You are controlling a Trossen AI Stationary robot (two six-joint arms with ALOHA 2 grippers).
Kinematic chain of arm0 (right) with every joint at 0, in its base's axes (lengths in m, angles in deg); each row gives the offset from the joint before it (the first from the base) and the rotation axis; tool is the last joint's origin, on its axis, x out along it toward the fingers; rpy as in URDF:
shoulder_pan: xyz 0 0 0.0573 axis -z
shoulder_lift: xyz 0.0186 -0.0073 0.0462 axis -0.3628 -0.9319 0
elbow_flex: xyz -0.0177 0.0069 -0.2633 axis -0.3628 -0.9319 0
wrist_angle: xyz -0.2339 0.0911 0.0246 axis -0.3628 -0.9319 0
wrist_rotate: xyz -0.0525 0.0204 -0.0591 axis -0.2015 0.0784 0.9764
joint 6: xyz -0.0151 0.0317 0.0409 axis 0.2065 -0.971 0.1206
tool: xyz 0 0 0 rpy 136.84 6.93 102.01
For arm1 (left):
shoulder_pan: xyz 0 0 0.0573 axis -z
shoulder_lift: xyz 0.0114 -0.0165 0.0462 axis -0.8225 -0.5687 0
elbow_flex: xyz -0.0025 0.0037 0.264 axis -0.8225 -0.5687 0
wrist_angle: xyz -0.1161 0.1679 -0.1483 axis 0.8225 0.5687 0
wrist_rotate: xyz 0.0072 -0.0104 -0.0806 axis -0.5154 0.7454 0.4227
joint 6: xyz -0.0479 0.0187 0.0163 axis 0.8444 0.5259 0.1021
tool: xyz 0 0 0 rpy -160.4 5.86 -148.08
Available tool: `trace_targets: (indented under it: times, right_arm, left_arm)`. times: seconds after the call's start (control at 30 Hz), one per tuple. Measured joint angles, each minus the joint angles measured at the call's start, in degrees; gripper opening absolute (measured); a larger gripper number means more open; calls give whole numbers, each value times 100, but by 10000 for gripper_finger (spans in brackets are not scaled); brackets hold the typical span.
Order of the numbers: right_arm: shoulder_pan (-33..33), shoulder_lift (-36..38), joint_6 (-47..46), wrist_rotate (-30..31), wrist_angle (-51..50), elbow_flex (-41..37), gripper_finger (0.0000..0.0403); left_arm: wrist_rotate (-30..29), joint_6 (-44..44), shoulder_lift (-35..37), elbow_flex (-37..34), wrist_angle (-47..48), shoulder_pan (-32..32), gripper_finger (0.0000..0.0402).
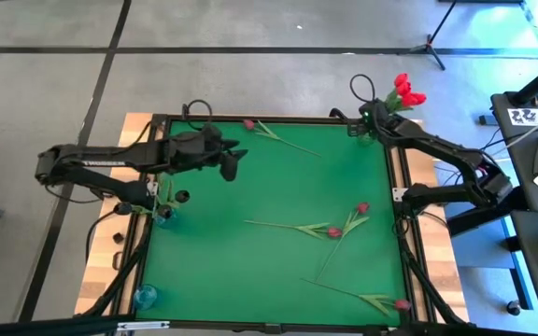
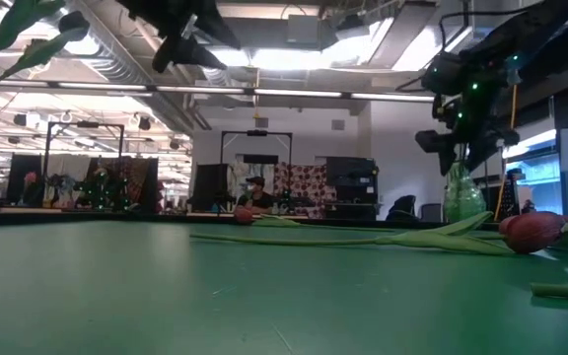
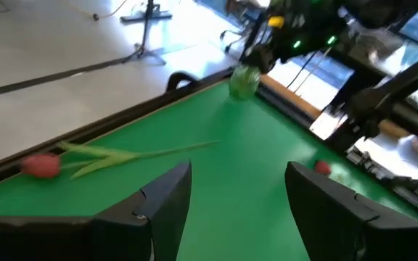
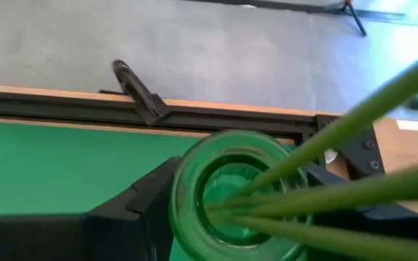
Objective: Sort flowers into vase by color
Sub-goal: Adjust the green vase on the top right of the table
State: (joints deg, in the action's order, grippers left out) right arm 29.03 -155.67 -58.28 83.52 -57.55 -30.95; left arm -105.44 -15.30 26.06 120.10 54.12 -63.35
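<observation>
Sorting stood partly done: I saw red flowers (image 1: 405, 93) already in the green vase (image 4: 231, 196), my right gripper (image 1: 374, 124) gripping its neck. Four tulips (image 1: 334, 231) lay on the green mat (image 1: 278, 187). My left gripper (image 1: 231, 164) hovered partly open and empty.

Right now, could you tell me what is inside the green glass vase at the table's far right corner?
The green glass vase holds at least three green stems, with bright red tulip heads above. The right gripper grips it by the neck. The vase's bottom is hidden.
</observation>
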Motion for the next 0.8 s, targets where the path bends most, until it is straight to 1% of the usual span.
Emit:
trace_targets:
  times: [0.17,0.4,0.57,0.8]
  right_arm:
    - [-1,-213,-128,-149,70,0,220]
    - [1,-237,-170,-208,63,7,220]
    - [3,-236,-260,-357,49,11,220]
    - [3,-235,-261,-367,22,13,220]
  left_arm:
    - [-204,-32,240,-32,246,15,218]
    - [-329,-391,279,-32,234,9,218]
    - [-310,-549,277,-33,236,36,218]
    - [-277,-649,277,-33,336,143,218]
